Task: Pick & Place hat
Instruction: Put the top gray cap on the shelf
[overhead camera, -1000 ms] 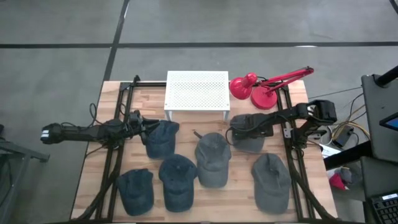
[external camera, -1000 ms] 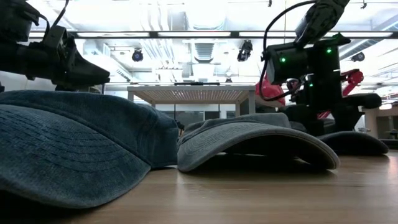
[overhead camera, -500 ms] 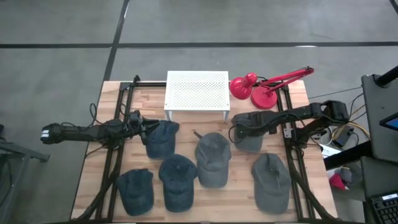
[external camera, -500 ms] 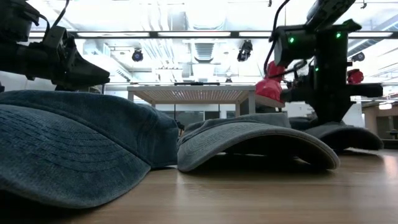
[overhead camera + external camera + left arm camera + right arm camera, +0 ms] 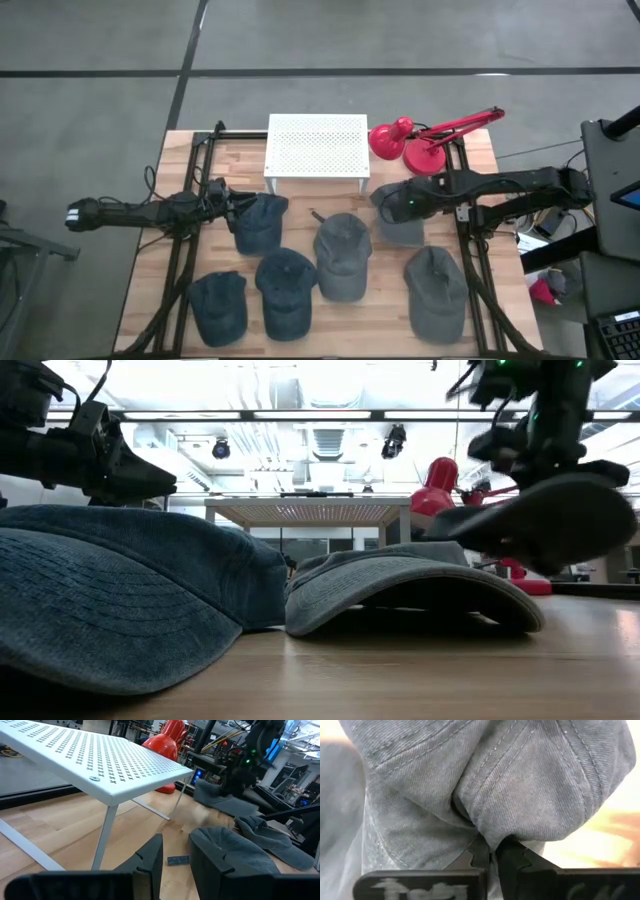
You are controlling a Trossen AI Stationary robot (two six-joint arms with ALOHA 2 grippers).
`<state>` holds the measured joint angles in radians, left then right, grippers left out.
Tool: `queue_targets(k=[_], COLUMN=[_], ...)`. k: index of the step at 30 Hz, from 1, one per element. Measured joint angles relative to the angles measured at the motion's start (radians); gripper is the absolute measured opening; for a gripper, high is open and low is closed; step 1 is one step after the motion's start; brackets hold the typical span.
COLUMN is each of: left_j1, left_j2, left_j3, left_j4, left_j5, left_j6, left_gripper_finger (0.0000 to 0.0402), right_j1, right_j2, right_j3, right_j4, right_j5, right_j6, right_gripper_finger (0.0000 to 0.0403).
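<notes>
Pinching only a fold of the grey hat (image 5: 485, 785), the right claw (image 5: 492, 851) could drop it onto the bench (image 5: 380, 310).

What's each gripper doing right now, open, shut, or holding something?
Left gripper: open, holding nothing, beside a dark blue hat.
Right gripper: shut on a grey hat, lifted off the table.

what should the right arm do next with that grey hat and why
Probably keep lifting, then carry it toward the white rack. The right gripper is shut on a pinched fold of the grey hat, and the low view shows that hat off the table, just above a neighbouring cap, so more height first should avoid dragging it.
</notes>
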<state>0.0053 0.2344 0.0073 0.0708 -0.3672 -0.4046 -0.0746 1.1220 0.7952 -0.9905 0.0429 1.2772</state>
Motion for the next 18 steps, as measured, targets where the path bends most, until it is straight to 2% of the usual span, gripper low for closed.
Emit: queue_targets(k=[4,7,13,18], left_j1=[0.000,0.000,0.000,0.000], left_j2=[0.000,0.000,0.000,0.000], left_j3=[0.000,0.000,0.000,0.000], left_j4=[0.000,0.000,0.000,0.000], left_j5=[0.000,0.000,0.000,0.000], left_j6=[0.000,0.000,0.000,0.000], left_gripper_finger=[0.0094,0.0094,0.0094,0.0094], right_j1=[0.000,0.004,0.039,0.063], right_j2=[-0.077,-0.128,-0.197,-0.186], right_j3=[0.000,0.000,0.001,0.002], right_j4=[0.014,0.068,0.359,0.670], right_j5=[-0.127,-0.177,-0.177,-0.107], right_j6=[-0.075,-0.091,-0.112,-0.155], right_gripper_finger=[0.0013,0.0013,0.0013,0.0013])
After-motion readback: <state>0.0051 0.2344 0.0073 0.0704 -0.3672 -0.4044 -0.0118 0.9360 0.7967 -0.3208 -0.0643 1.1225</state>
